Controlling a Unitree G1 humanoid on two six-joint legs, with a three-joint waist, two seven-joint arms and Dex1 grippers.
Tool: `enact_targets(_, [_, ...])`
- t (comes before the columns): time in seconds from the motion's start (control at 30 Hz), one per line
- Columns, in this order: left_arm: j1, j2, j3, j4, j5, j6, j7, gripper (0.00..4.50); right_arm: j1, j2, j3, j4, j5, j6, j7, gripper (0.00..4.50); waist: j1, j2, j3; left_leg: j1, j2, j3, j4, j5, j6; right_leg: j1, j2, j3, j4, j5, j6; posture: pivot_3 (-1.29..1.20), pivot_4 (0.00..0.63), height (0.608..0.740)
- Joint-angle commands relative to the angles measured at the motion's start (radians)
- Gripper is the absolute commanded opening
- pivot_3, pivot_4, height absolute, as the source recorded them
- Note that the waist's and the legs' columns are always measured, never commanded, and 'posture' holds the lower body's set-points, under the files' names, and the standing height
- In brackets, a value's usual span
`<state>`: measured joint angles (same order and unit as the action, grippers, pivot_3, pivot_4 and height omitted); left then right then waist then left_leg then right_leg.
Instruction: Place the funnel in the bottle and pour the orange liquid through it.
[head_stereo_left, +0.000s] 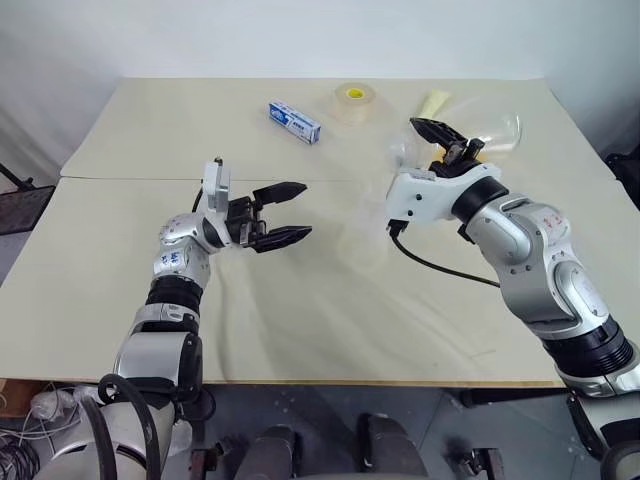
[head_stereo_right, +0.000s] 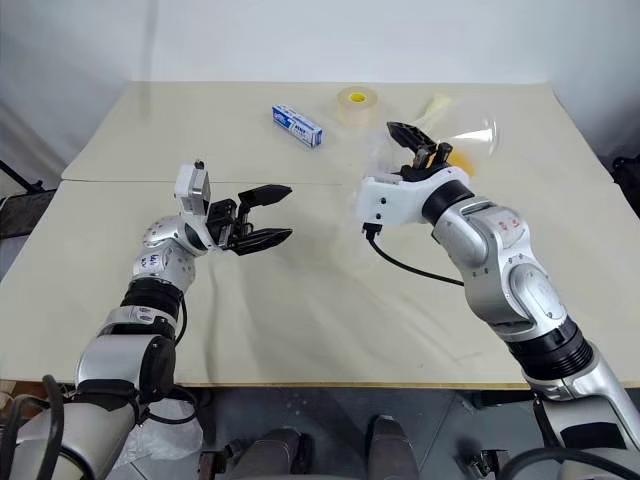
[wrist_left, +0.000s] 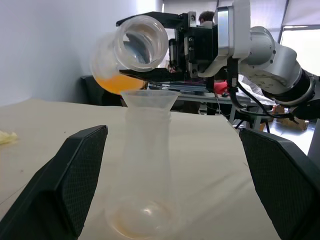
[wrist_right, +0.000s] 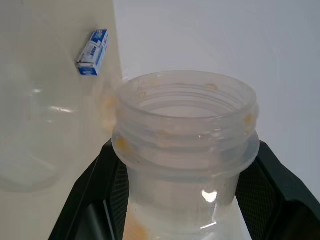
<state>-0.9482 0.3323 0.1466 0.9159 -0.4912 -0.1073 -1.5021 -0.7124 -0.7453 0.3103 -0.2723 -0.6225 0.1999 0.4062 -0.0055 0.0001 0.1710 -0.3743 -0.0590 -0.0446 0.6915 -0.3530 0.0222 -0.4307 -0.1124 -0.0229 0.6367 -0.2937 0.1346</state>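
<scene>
So the funnel (wrist_left: 150, 99) is already sitting in the neck of the bottle (wrist_left: 145, 170), which stands on the surface (head_stereo_left: 330, 330) between the two arms, and the step in hand looks like the pour itself. The right pincer (head_stereo_left: 447, 143) is clamped on a clear wide-mouthed jar (wrist_left: 131, 56) and has it tipped over nearly sideways, mouth hanging right above the funnel rim, with the orange liquid (wrist_left: 116, 83) pooled low in the jar's belly and not yet at the lip. To do this well the jar's lip probably wants to stay over the middle of the cone and tip slowly, since the funnel is small and a fast slosh could overshoot the rim or knock it crooked. The left pincer (head_stereo_left: 276, 214) has its fingers spread wide apart and sits beside the bottle without touching it, so nothing steadies the bottle if it gets bumped. Hard-to-see stuff: from the head cameras the bottle and funnel are nearly invisible against the pale surface, just a faint glassy shape. There's a faint orange tint at the bottle's bottom, but whether that's liquid or residue is hard to call. The funnel spout inside the neck can't really be made out either.
</scene>
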Motion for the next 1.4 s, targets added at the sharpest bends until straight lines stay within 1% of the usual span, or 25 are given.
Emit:
enact_targets(0.03, [0.001, 0.001, 0.010, -0.029, -0.023, -0.004, -0.112, 4.50, -0.032, -0.013, -0.029, -0.008, -0.057, -0.046, -0.002, 2.44, 0.000, 0.000, 0.000, 0.000, 0.000, 0.000, 0.000, 0.000, 0.000, 0.000, 0.000, 0.000, 0.000, 0.000, 0.000, 0.00, 0.150, 0.740])
enact_targets(0.3, [0.005, -0.009, 0.010, -0.034, -0.024, -0.005, -0.112, 4.50, -0.031, -0.017, -0.050, 0.022, -0.119, -0.106, 0.001, 2.44, 0.000, 0.000, 0.000, 0.000, 0.000, 0.000, 0.000, 0.000, 0.000, 0.000, 0.000, 0.000, 0.000, 0.000, 0.000, 0.00, 0.150, 0.740])
enact_targets(0.57, [0.005, -0.015, 0.010, -0.040, -0.028, -0.006, -0.112, 4.50, -0.027, -0.059, -0.060, 0.061, -0.174, -0.201, -0.009, 2.44, 0.000, 0.000, 0.000, 0.000, 0.000, 0.000, 0.000, 0.000, 0.000, 0.000, 0.000, 0.000, 0.000, 0.000, 0.000, 0.00, 0.150, 0.740])
enact_targets(1.4, [0.003, -0.020, 0.014, -0.035, -0.027, -0.009, -0.099, 4.50, -0.040, -0.080, -0.093, 0.130, -0.234, -0.345, -0.018, 2.44, -0.001, 0.000, 0.000, 0.000, 0.000, 0.000, 0.000, 0.000, 0.000, 0.000, 0.000, 0.000, 0.000, 0.000, 0.000, 0.00, 0.150, 0.740])
